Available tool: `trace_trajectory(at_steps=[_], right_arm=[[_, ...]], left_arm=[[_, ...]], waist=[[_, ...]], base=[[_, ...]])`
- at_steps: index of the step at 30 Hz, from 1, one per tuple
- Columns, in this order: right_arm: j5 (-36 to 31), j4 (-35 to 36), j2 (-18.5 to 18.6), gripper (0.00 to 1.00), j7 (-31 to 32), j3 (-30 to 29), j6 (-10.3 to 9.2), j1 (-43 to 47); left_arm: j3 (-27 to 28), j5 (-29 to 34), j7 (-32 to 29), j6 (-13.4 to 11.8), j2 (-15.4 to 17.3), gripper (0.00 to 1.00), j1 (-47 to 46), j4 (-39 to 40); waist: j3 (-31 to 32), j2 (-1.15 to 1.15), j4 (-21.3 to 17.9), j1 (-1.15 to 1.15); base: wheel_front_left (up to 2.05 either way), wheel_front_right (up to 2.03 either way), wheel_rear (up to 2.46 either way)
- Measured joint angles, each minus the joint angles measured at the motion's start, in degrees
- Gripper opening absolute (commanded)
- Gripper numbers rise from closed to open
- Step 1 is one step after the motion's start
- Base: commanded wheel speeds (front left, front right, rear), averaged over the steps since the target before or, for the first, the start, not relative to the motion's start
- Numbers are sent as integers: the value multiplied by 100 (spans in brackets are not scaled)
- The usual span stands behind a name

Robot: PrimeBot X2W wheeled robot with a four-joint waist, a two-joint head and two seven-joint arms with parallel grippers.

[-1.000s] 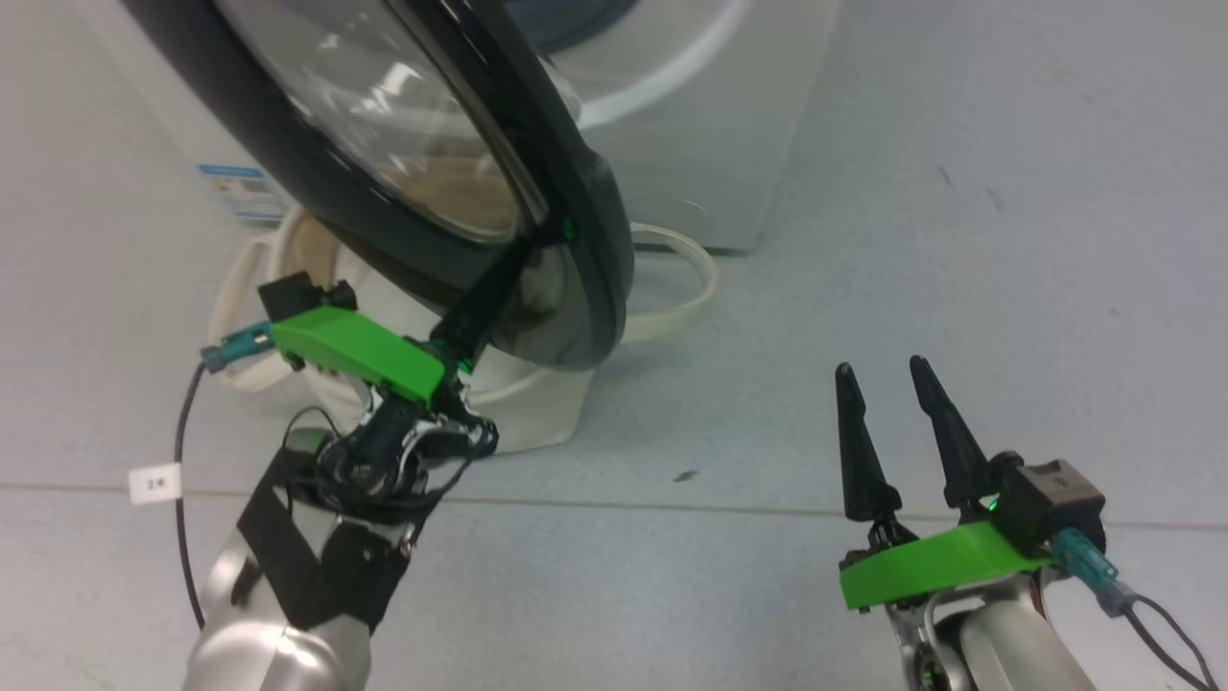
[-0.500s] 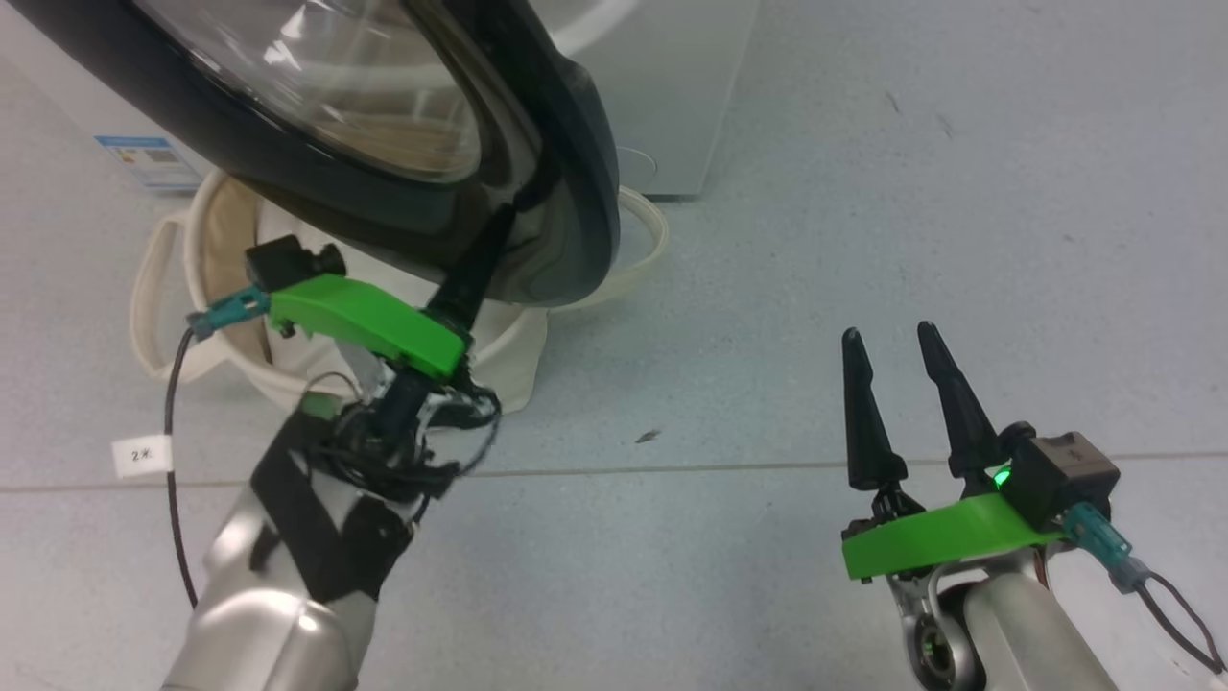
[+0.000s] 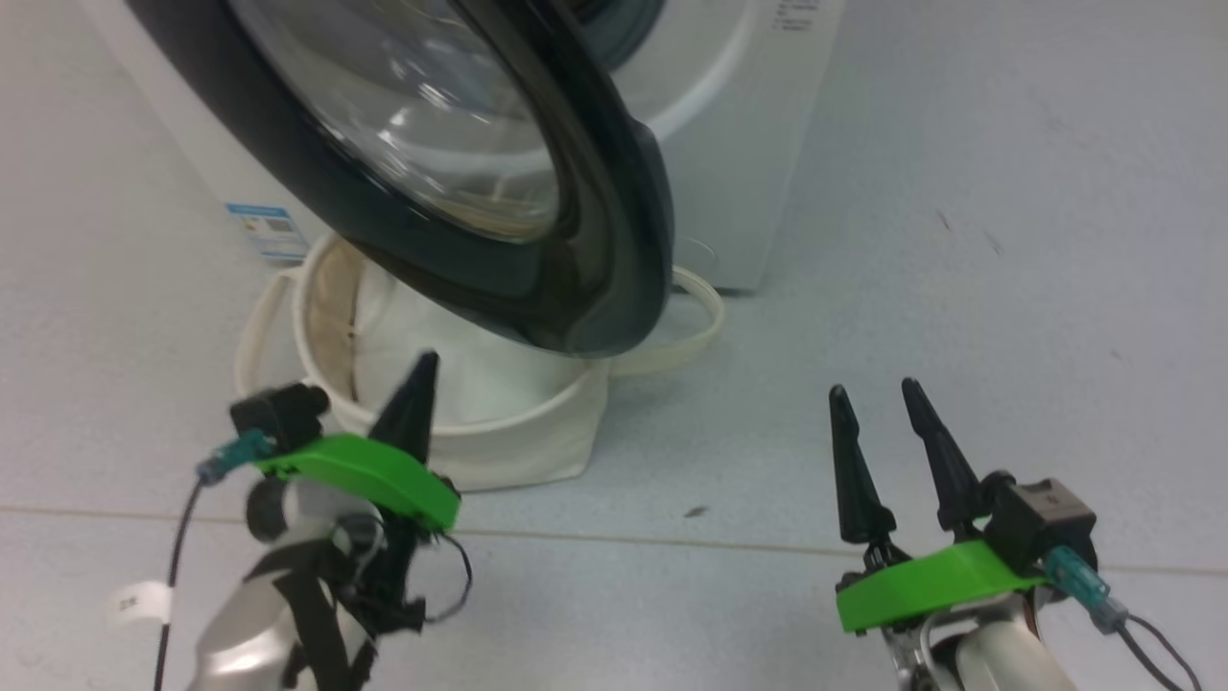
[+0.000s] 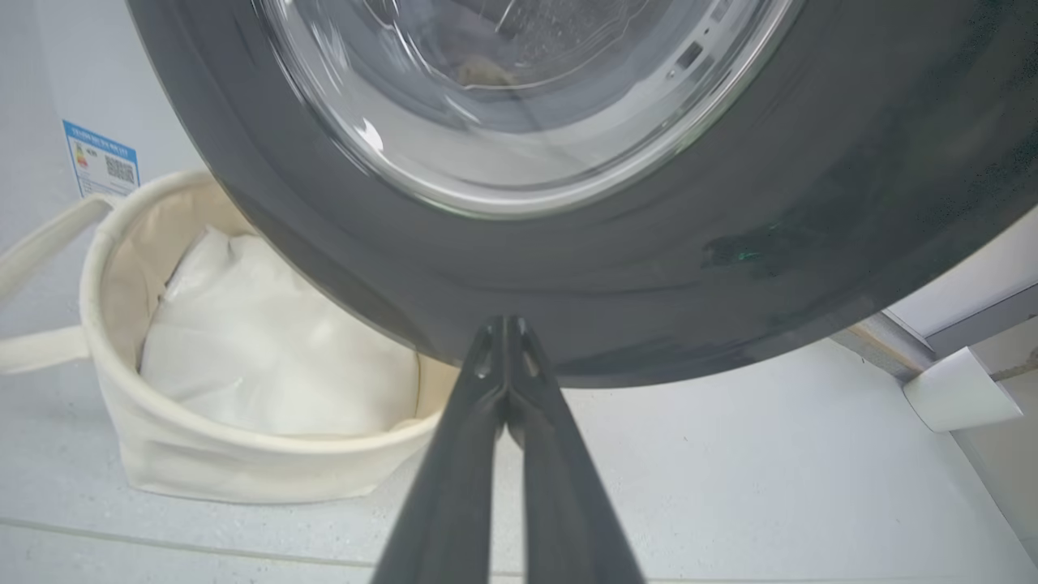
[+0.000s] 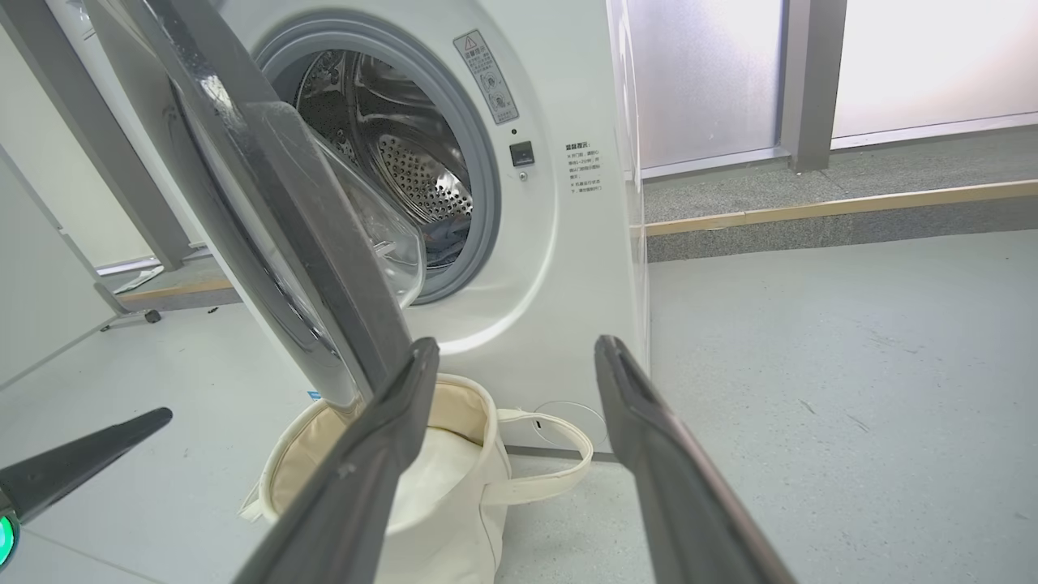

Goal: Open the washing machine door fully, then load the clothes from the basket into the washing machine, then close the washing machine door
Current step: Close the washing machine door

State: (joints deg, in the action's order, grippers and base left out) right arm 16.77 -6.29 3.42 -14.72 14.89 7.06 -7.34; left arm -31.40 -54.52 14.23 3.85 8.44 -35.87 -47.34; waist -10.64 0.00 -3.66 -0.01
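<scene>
The pale grey floor [image 3: 959, 288] lies bare and wide to the right of the machine and in front of both arms. The white front-loading washing machine [image 5: 568, 243] stands at the top of the head view, its steel drum [image 5: 389, 146] uncovered inside the grey gasket. Low in the drum sits a dark bluish heap [image 5: 444, 235], too dim to make out.

The large round washing machine door with its glossy black rim and clear domed glass [image 3: 614, 240] stands partly open, swung out from the left side of the opening. A clear gap runs between its free edge and the machine's front, and its lower rim hangs over the far half of the basket.

The small round cream canvas basket [image 3: 508, 451] sits on the floor just before the machine's left corner, one loop handle lying out to each side. Plain white padding [image 4: 276, 365] fills its bottom.

The right gripper [image 3: 873, 389] hangs over bare floor well right of the basket, fingers spread wide and empty. The left gripper [image 3: 425, 360] has its fingers pressed together on nothing, the tips just short of the door's lower rim above the basket's near wall.

A small blue-and-white label sticker [image 3: 269, 228] sits on the machine's front, behind the basket.
</scene>
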Motion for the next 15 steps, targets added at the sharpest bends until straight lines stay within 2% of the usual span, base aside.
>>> trace_trajectory(at_steps=[3,5,7,10,15], right_arm=[[-5,-16,-3,100,0,-11,0,136],[-5,-16,-5,100,0,-11,0,182],[-5,-18,-9,100,0,-8,0,212],[-12,-19,-13,100,0,-10,0,213],[-12,-47,-14,100,0,-34,0,296]], left_arm=[[939,999,3,-425,-10,0,292,953],[1467,1781,9,-567,-79,0,584,1688],[1825,2391,40,-556,-254,0,1044,2299],[2100,3039,43,-436,-494,0,1782,2787],[2381,3715,43,-272,-569,0,2313,3230]], waist=[[167,0,155,0],[271,0,245,0],[357,0,324,0],[439,0,408,0],[547,0,467,0]], base=[[0,0,0],[0,0,0],[0,0,0],[0,0,0],[0,0,0]])
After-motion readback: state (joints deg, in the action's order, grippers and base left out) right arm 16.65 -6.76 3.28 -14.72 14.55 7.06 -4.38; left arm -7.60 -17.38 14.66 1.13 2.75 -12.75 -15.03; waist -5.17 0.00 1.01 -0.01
